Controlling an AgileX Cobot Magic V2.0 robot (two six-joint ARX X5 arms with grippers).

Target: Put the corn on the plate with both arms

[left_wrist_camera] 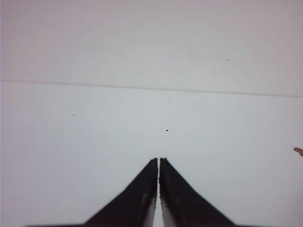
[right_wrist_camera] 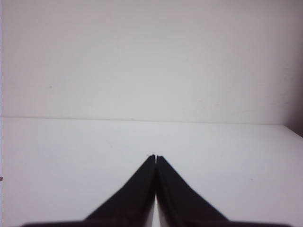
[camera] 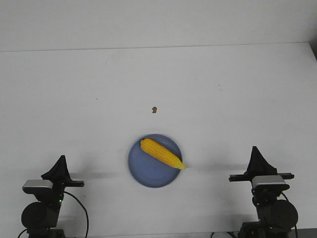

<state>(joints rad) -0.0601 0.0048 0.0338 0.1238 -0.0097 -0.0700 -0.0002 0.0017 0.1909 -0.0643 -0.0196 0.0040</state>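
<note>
The yellow corn [camera: 162, 153] lies slantwise on the light-blue plate [camera: 143, 171] in the front view, its pointed end over the plate's right rim. My left gripper [camera: 62, 158] is at the front left, well away from the plate, shut and empty; the left wrist view shows its tips [left_wrist_camera: 158, 160] together over bare table. My right gripper [camera: 254, 148] is at the front right, apart from the plate, shut and empty; its tips [right_wrist_camera: 155, 156] meet in the right wrist view. Neither wrist view shows the corn or the plate.
A tiny brown speck [camera: 154, 109] lies on the white table beyond the plate; it shows at the edge of the left wrist view [left_wrist_camera: 298, 151]. The table's far edge [camera: 158, 47] meets a white wall.
</note>
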